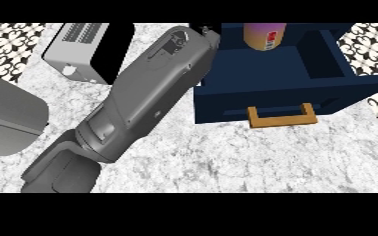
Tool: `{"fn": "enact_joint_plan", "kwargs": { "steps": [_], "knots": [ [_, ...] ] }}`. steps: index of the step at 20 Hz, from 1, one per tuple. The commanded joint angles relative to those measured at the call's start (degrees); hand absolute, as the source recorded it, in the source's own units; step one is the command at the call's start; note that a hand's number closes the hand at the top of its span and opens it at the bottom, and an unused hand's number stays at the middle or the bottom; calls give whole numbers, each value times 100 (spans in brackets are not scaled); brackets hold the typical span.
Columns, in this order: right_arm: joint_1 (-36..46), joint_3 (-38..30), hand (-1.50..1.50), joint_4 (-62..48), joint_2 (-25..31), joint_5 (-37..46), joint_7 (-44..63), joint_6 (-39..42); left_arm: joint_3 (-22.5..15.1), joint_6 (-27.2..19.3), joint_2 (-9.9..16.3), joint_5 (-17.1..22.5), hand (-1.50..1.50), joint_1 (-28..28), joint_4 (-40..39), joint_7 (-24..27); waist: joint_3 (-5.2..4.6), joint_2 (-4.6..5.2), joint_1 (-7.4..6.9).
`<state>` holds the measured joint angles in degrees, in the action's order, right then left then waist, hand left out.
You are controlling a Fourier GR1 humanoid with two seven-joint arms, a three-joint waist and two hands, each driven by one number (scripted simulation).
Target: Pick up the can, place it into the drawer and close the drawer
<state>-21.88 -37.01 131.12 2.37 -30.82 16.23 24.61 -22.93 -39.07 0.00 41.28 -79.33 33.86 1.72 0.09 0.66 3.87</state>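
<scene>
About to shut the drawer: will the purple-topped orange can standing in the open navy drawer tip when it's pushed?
Possibly. The purple-topped orange can stands upright and looks tall for its base, so a quick push might topple it. Its round body would probably roll if it fell. The navy drawer walls should contain it.

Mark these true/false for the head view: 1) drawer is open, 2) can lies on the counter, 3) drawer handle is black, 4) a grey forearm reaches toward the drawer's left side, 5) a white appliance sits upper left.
1) True: the navy drawer is pulled out.
2) False: the can stands upright inside the drawer.
3) False: the handle is tan.
4) True: the forearm runs up to the drawer's left edge; its hand is barely visible, so whether it is open cannot be told.
5) True: the white appliance sits upper left.
</scene>
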Motion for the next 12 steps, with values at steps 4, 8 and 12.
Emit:
{"fn": "enact_joint_plan", "kwargs": {
  "steps": [4,8,12],
  "knots": [
    [255,-10,-150,-55,228,-74,157,-45,-813,-365,0,604,150,69,-180,188,3,27,121],
    [305,122,-150,-153,-39,151,-17,-13,-878,-265,0,650,-150,-161,-556,242,5,40,79],
    [-31,-28,-150,277,14,-138,188,57,-981,-455,0,829,-150,-54,-700,376,1,25,136]
  ]
}}
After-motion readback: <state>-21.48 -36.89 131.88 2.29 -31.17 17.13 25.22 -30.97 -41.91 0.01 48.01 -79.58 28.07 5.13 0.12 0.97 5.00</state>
